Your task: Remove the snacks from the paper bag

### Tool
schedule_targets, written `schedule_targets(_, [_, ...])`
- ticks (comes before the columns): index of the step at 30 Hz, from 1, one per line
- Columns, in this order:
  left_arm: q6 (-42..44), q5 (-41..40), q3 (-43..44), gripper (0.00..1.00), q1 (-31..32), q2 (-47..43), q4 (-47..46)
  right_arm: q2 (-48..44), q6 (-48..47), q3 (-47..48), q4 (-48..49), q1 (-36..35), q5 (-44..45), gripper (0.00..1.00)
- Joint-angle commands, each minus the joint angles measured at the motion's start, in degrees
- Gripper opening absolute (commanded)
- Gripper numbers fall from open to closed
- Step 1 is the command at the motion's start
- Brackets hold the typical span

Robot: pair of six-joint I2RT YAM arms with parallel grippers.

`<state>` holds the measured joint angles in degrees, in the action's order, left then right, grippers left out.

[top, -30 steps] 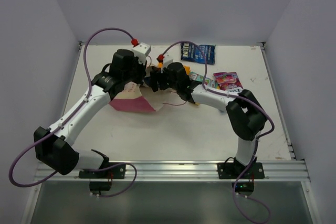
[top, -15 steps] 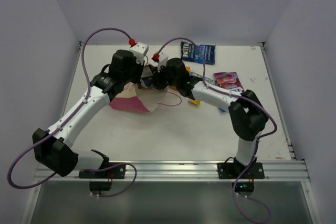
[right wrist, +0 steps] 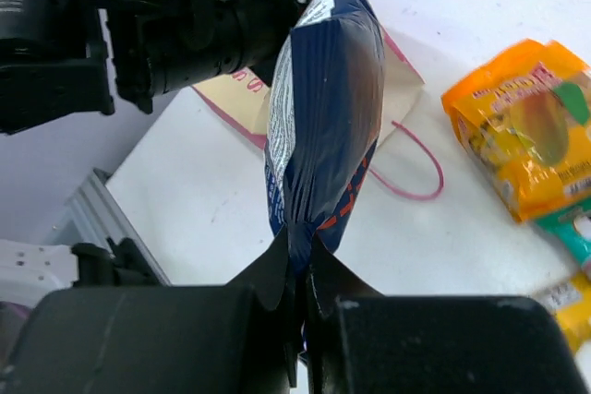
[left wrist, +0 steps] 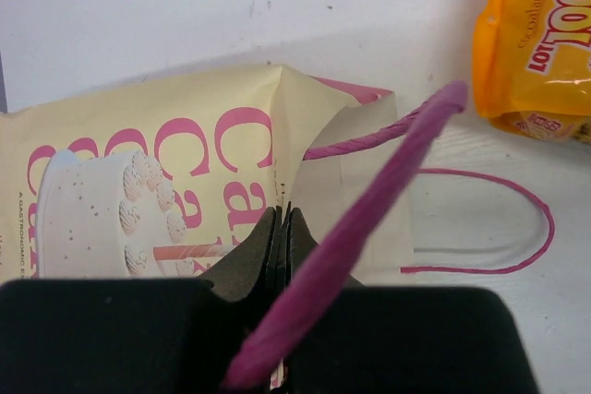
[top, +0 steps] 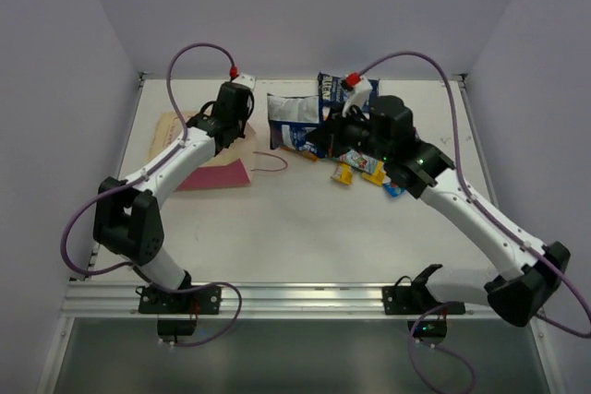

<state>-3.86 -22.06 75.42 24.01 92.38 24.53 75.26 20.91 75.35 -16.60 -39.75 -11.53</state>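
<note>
The dark blue packet (right wrist: 323, 108) is out of the bag (left wrist: 138, 163) and hangs in the air over the bench (top: 305, 228), just right of the bag's mouth. We judge it light and soft, a glossy film pouch puffed with air that will slip under a loose hold and crush under a hard one. The flat sealed edge is the place to take it, and that is where it is held. The right jaws are pressed together on its lower seam, with the rest of the packet standing free beyond them and touching nothing.

The bag lies flat on its side at the left of the bench, cream printed face up. It is thin paper that creases easily and slides unless something pins it. The left jaws are pressed together near the mouth end, well above the bench. One handle cord (left wrist: 369, 219) runs close past the lens towards those jaws, and we cannot tell whether it is pinched between them. The other cord (left wrist: 480, 228) lies loose on the bench.

An orange packet (right wrist: 526, 126) rests near the mouth, with small packets (top: 365, 165) beside it and a second blue bag (top: 337, 89) farther back. We cannot see inside the bag, though it looks flat
</note>
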Motion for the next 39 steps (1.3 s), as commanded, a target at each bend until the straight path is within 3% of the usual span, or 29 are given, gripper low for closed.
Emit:
schedule_targets(1, [-0.54,-3.60,4.30,0.00,-0.89,0.78,-2.21,-7.31,9.84,-8.60,-3.00,3.96,-1.38,0.00])
schedule_targets(5, [-0.89,-1.76,7.10,0.00,-0.98,1.05,-1.42,-10.14,13.98,-18.11,-3.09,9.67,-7.00,0.00])
schedule_targets(9, [-3.08,3.68,10.18,0.00,-0.98,-1.57,-0.28,-4.79,13.81,-25.24,-2.91,11.62,-15.79,0.05])
schedule_targets(12, [-4.66,7.12,10.80,0.00,-1.07,-4.56,0.86,-1.53,13.20,-29.02,-3.00,11.71,-20.28,0.23])
schedule_targets(13, [-5.02,8.78,10.89,0.00,-0.98,-5.36,1.21,-1.44,13.11,-30.60,-3.43,11.62,-20.46,0.37])
schedule_targets(14, [-5.37,9.75,10.80,0.00,-0.98,-6.32,1.48,-1.78,12.93,-31.22,-4.74,11.71,-19.59,0.45])
schedule_targets(16, [-7.12,13.51,10.37,0.00,-1.33,-8.70,2.01,-4.76,12.58,-32.28,-6.42,11.62,-15.13,0.67])
schedule_targets(19, [-10.37,18.09,10.10,0.00,-2.74,-10.81,2.62,-10.63,11.27,-30.89,-12.04,11.62,-9.23,0.88])
schedule_targets(21, [-12.92,19.25,9.49,0.00,-4.32,-11.78,3.06,-13.90,10.39,-28.43,-16.26,11.71,-3.34,0.96])
schedule_targets(27, [-17.67,25.22,2.82,0.00,-10.73,-11.96,0.18,-23.84,7.57,-23.42,-20.31,11.62,6.33,0.99])
schedule_targets(32, [-17.85,27.16,-1.06,0.00,-12.14,-10.03,-0.36,-26.13,7.13,-21.39,-20.93,11.71,6.52,0.99])
schedule_targets(35, [-18.55,28.91,-3.08,0.11,-14.68,-9.15,0.07,-26.48,6.34,-20.25,-21.37,11.62,6.61,0.99])
schedule_targets(36, [-18.73,29.01,-3.34,0.28,-15.30,-9.41,0.51,-26.66,5.99,-19.72,-21.37,11.62,6.69,0.99])
schedule_targets(38, [-18.38,28.75,-3.61,0.50,-16.18,-10.11,0.86,-26.92,5.03,-19.02,-21.80,11.71,7.13,0.99])
schedule_targets(39, [-18.03,28.14,-3.52,0.69,-16.19,-11.24,1.04,-27.10,4.76,-18.06,-21.98,11.62,7.40,0.99])
